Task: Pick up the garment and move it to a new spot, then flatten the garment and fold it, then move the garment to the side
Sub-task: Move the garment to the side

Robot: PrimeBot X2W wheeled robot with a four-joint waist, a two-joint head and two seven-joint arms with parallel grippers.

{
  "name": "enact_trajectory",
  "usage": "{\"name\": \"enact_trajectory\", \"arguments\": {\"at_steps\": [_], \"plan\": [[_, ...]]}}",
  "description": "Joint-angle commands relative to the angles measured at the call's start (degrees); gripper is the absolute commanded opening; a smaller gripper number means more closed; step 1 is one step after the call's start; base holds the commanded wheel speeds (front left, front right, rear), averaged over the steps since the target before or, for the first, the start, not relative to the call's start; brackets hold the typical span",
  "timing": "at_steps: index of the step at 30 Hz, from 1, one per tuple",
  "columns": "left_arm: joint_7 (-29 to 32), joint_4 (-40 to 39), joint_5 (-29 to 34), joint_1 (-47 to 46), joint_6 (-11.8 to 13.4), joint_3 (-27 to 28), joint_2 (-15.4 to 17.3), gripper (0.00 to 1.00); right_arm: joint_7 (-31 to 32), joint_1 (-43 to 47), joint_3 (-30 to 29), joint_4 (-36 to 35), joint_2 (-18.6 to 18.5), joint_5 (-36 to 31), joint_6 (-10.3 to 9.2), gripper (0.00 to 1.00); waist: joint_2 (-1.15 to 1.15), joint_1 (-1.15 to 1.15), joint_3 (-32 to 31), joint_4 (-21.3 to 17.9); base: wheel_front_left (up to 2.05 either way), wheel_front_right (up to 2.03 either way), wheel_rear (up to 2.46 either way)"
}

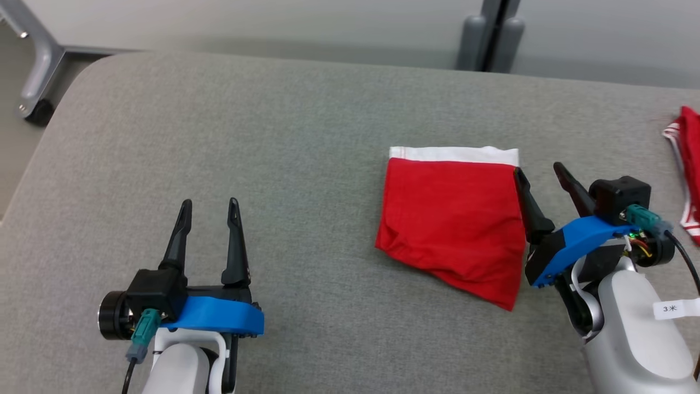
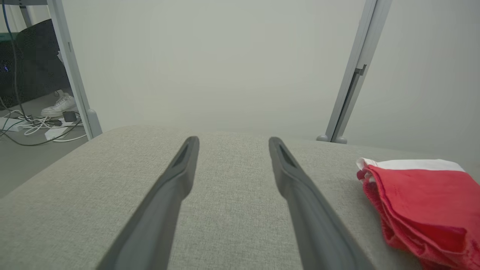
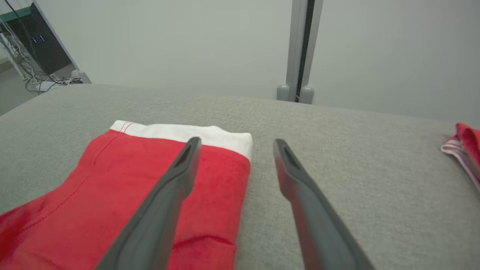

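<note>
The red shorts [image 1: 451,219], folded, are being supported flat on the grey padded surface [image 1: 273,137], right of its centre, with the white waistband [image 1: 454,154] being shown along the far edge. The right gripper [image 1: 537,168] is being held at the shorts' right edge, its jaws spread wide and nothing being pinched. In the right wrist view its left finger [image 3: 167,202] is being seen over the red cloth and the other finger over bare surface just beside the fold; whether the cloth is being touched cannot be told. The left gripper [image 1: 210,202] is being held well apart from the shorts, over bare surface at the near left, its jaws likewise spread and empty. A second red garment [image 1: 690,164] with white stripes is being shown at the surface's right edge.
</note>
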Motion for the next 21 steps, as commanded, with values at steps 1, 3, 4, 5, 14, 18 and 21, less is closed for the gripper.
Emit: {"name": "enact_trajectory", "arguments": {"at_steps": [1,3,4,5,14,18,21], "plan": [[-0.12,-0.12,-0.07,-0.96,0.16,-0.14,-0.08,1.0,-0.36,-0.89,-0.01,1.18,-0.47,-0.47,0.04,1.0,0.0,-0.01,1.68,1.71,0.0,0.0,0.0],[-0.13,-0.13,-0.3,-1.5,0.26,-0.39,-0.17,1.0,-0.71,-1.28,0.23,3.91,-0.39,-0.28,0.04,1.0,0.0,-0.01,2.3,2.31,0.0,0.0,0.0],[-0.13,-0.15,-0.4,-1.63,0.33,-0.59,-0.23,1.0,-0.73,-1.3,0.32,5.27,-0.43,-0.36,0.04,1.0,0.0,-0.01,2.54,2.56,0.0,0.0,0.0],[-0.13,-0.13,-0.46,-1.64,0.44,-0.72,-0.27,1.0,-0.91,-1.19,0.51,6.47,-0.36,-0.52,0.04,1.0,0.0,-0.01,2.65,2.72,0.0,0.0,0.0],[-0.13,0.02,-0.96,-1.89,1.03,-1.52,-0.4,1.0,-1.38,0.15,1.88,15.63,1.66,2.28,0.04,0.56,0.0,-0.01,2.71,2.49,0.0,0.0,0.0],[-0.14,0.18,-1.14,-2.23,0.99,-1.5,-0.41,1.0,-2.69,-0.5,2.71,16.82,1.78,3.34,0.04,0.0,0.0,-0.01,2.67,1.45,0.0,0.0,0.0],[-0.14,0.1,-1.18,-2.39,1.12,-1.36,-0.42,1.0,-4.29,-1.33,3.03,16.63,0.97,4.08,0.02,0.0,0.0,-0.01,2.65,0.02,0.0,0.0,0.0]]}}
